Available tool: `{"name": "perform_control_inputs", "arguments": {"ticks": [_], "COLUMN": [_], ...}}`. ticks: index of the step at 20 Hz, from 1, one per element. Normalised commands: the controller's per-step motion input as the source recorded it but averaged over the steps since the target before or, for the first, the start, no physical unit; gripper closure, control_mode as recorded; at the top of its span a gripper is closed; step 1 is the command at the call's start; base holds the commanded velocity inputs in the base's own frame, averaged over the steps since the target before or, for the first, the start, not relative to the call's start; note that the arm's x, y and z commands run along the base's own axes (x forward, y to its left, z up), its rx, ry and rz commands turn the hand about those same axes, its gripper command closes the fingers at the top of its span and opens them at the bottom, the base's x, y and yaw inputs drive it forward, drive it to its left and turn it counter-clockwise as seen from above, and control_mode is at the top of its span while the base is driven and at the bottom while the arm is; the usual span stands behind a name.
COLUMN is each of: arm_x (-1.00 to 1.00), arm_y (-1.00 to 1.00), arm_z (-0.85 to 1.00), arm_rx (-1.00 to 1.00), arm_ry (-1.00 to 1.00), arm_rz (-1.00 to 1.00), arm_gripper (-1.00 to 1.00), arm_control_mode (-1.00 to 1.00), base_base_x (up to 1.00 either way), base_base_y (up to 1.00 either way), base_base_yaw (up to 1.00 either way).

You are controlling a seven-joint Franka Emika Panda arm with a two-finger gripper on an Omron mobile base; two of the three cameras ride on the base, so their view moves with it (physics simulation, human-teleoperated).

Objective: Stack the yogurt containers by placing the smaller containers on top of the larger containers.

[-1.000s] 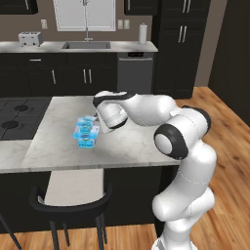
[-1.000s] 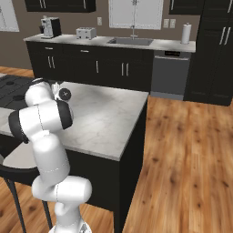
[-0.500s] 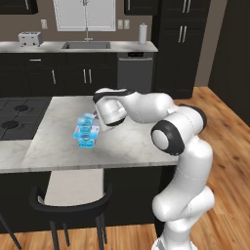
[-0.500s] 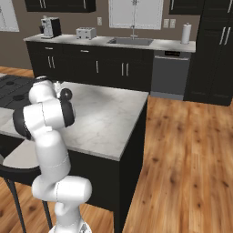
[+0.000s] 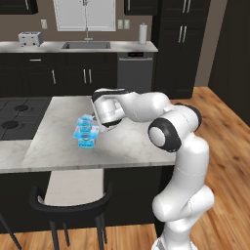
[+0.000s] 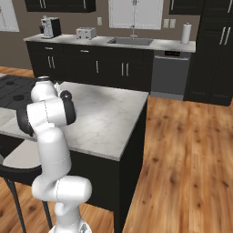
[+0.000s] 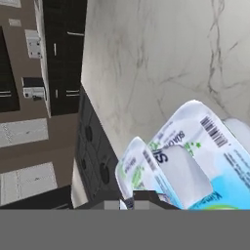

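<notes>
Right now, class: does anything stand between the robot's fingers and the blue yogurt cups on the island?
Nothing visible does. The gripper sits right beside the cups, and the hand view shows their lids just past the fingers.

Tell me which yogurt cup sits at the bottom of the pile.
The cup resting on the marble counter; the others are piled above it, beside the hand.

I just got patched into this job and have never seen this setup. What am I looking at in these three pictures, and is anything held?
A white robot arm on a driving base works at a marble kitchen island. Two pictures come from cameras on the base, behind the arm to its left and right; the third looks along the hand. On the island stand light-blue yogurt containers, seemingly stacked. The gripper is beside them, shut. In the hand view the labelled lids sit close ahead, but whether the gripper pinches one I cannot tell.
</notes>
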Motion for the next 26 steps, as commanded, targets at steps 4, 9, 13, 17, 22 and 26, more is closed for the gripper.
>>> {"name": "perform_control_inputs", "arguments": {"ticks": [4, 9, 13, 17, 22, 26], "arm_x": [0.08, 0.13, 0.04, 0.0, 0.0, 0.0], "arm_y": [0.13, 0.01, 0.0, 0.0, 0.0, -0.01], "arm_z": [-0.19, -0.09, -0.11, -0.14, -0.07, 0.0], "arm_rx": [0.0, 0.0, 0.0, 0.0, 0.0, 0.0], "arm_ry": [-0.03, -0.03, -0.03, -0.02, -0.03, -0.05], "arm_rz": [0.0, 0.0, 0.0, 0.0, 0.0, 0.0], "arm_gripper": [1.0, 1.0, 1.0, -1.0, -1.0, -1.0], "arm_control_mode": [-1.0, -1.0, -1.0, -1.0, -1.0, -1.0], "base_base_x": [0.0, 0.0, 0.0, 0.0, 0.0, 0.0], "base_base_y": [0.0, 0.0, 0.0, 0.0, 0.0, 0.0], "base_base_yaw": [0.0, 0.0, 0.0, 0.0, 0.0, 0.0]}}
